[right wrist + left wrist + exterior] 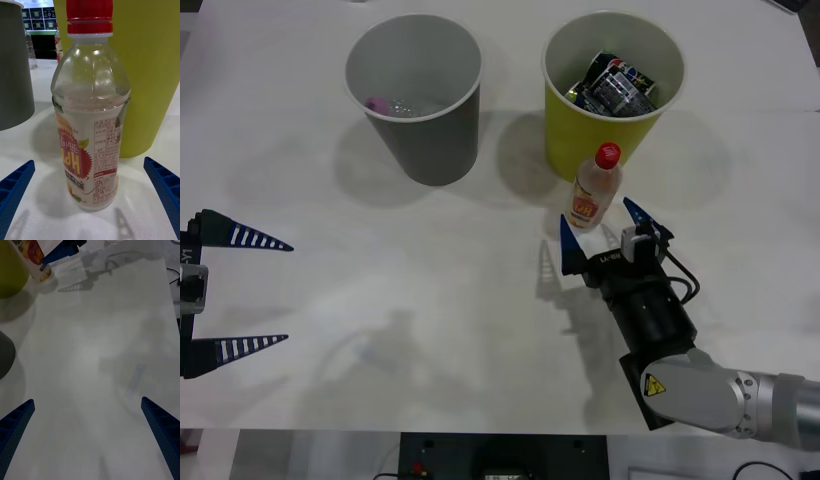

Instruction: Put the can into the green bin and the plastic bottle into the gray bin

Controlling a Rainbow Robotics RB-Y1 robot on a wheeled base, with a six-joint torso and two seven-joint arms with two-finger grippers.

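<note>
At the bench's left edge I see my left gripper point(240, 290) parked, fingers spread and holding nothing. Toward the far edge the gray bin point(420, 100) stands left of the green bin point(605, 105), which holds a dark can point(620, 85). The plastic bottle point(595, 187) stands upright just in front of the green bin, my right gripper point(605, 228) released with a finger on either side of it, not touching.

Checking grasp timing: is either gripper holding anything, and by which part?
Nothing is held. The right gripper is open around the plastic bottle; the left gripper is open.
</note>
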